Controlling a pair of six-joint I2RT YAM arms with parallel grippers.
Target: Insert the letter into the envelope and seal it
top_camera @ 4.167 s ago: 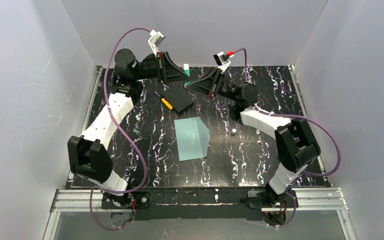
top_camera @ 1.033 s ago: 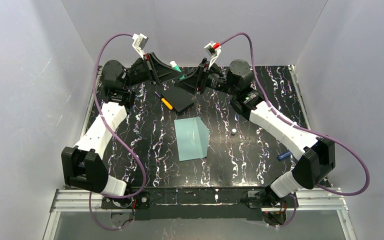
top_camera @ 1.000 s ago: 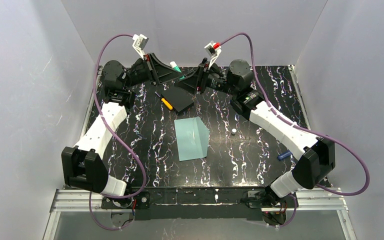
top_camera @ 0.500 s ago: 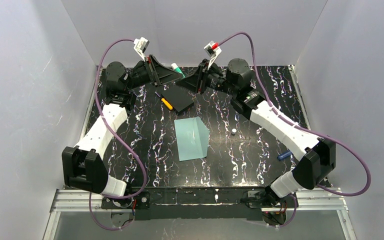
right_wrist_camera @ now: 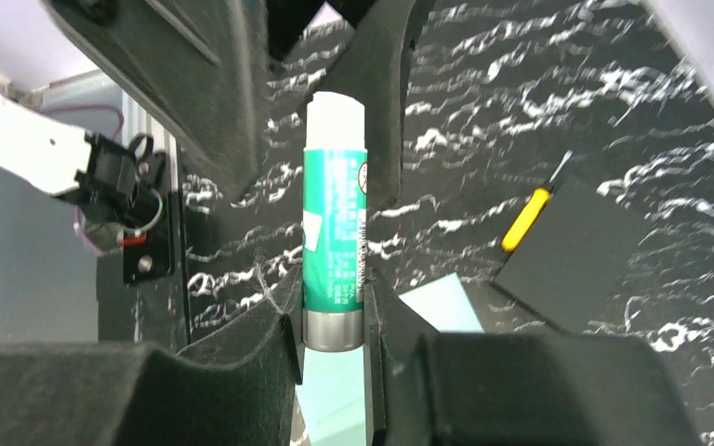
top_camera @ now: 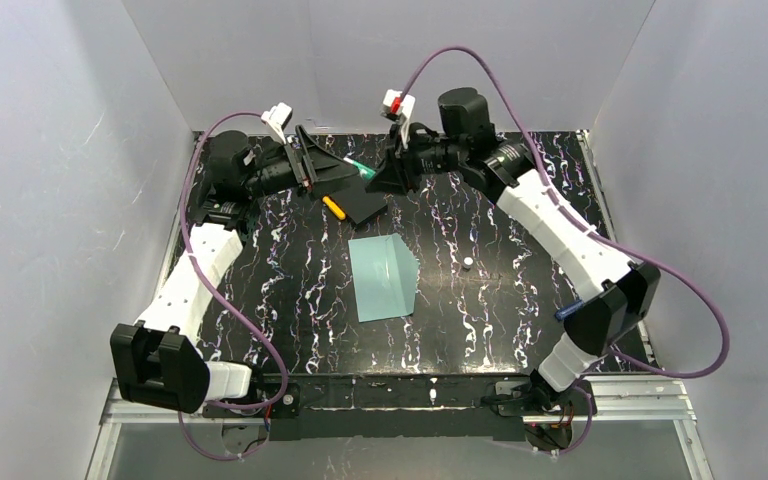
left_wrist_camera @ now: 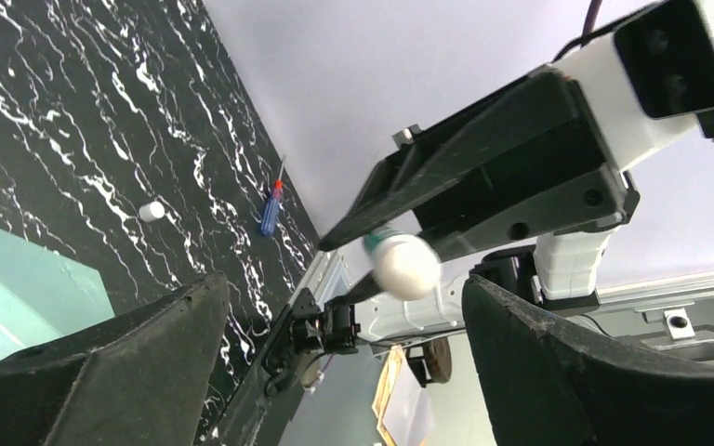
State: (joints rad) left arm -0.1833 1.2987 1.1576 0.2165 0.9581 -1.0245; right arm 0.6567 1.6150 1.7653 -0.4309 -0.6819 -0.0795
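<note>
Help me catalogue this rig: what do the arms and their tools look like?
The left arm and right arm have white shells, black joints and purple cables. The left tool and right tool are black with wedge-shaped fingers.

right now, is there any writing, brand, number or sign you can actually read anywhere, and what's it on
No text here can be quoted; nothing is legible.
glue stick: fine print and a small round mark on its green label, too small and blurred to read.
envelope: no writing shows on it in the top view.
Nothing else in view carries any lettering that shows.
</note>
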